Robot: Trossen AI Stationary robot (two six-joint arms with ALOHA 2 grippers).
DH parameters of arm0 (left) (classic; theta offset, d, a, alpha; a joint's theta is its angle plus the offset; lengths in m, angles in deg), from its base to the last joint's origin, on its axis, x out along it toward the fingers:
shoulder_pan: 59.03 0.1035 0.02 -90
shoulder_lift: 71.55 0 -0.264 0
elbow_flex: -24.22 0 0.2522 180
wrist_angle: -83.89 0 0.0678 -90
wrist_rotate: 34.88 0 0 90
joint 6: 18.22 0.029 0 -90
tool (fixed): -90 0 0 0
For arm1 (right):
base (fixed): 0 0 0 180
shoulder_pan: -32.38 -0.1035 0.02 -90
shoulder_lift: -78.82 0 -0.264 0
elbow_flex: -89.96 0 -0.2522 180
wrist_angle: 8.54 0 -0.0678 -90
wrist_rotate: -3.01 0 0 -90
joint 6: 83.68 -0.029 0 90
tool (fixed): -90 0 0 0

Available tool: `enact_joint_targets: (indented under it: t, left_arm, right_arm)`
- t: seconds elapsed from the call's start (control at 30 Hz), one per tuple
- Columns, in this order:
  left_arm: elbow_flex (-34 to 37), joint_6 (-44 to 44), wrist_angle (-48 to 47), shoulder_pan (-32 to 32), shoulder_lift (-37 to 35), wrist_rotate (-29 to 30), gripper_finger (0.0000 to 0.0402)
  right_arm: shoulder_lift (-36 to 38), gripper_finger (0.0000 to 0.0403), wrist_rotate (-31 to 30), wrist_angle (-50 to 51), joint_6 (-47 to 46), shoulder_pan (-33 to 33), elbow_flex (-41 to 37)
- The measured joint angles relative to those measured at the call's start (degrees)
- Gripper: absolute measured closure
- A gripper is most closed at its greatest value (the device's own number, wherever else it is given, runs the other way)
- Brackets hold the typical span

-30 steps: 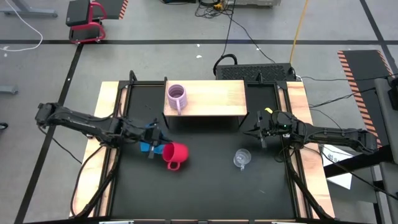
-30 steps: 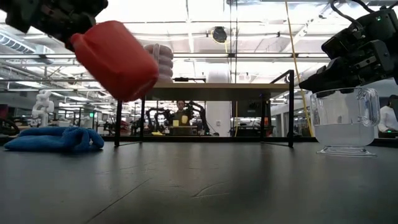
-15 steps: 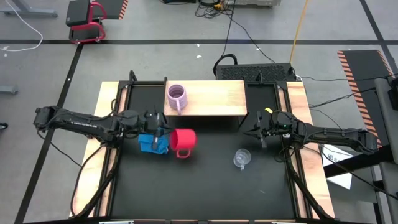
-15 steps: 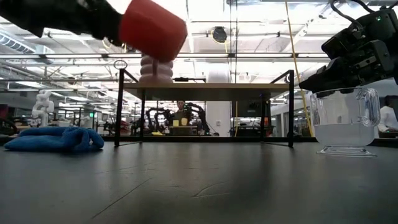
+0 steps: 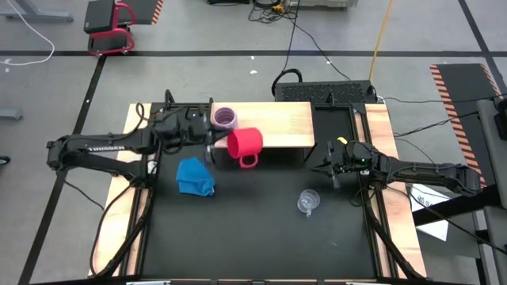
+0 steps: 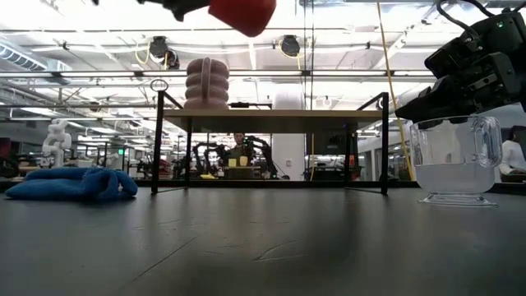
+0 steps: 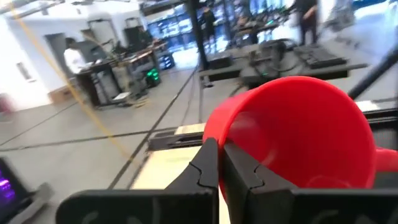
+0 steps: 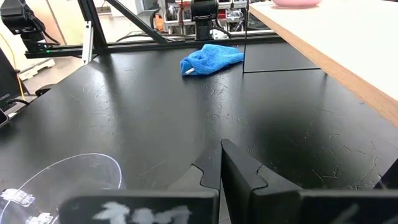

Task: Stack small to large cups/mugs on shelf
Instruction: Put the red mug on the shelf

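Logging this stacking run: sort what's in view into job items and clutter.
Job: red mug in the left claw, lilac mug on the shelf, glass cup on the table.
Lying about: blue cloth.

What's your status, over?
Left end effector shut on red plastic mug, held above light wooden shelf beside pale lilac ribbed mug. Right end effector shut, idle near clear glass cup.
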Motion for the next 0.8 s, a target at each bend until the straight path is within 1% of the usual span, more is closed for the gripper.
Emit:
enact_joint_targets:
  t: [0.1, 0.2, 0.53, 0.7, 0.8]
  left_arm:
    - [-6.63, 0.09, -3.64, 3.1, 3.55, 1.53, 0.0399]
    - [-12.61, 0.07, -7.0, 6.42, 6.65, 1.24, 0.0399]
    - [-32.92, -1.35, -22.05, 14.15, 16.74, -3.66, 0.0399]
    - [-41.39, -1.37, -28.27, 17.58, 21.13, -6.79, 0.0399]
    - [-45.69, -0.81, -31.29, 19.07, 23.47, -7.36, 0.0399]
  right_arm:
    - [0.0, 0.0403, 0.01, 0.0, 0.04, 0.01, 0.01]
    - [-0.01, 0.0403, 0.01, 0.15, 0.1, 0.0, 0.01]
    - [0.0, 0.0403, 0.01, 0.44, 0.37, 0.0, 0.0]
    - [0.0, 0.0403, 0.0, 0.46, 0.37, 0.0, 0.0]
    - [0.0, 0.0403, 0.0, 0.46, 0.37, 0.0, 0.0]
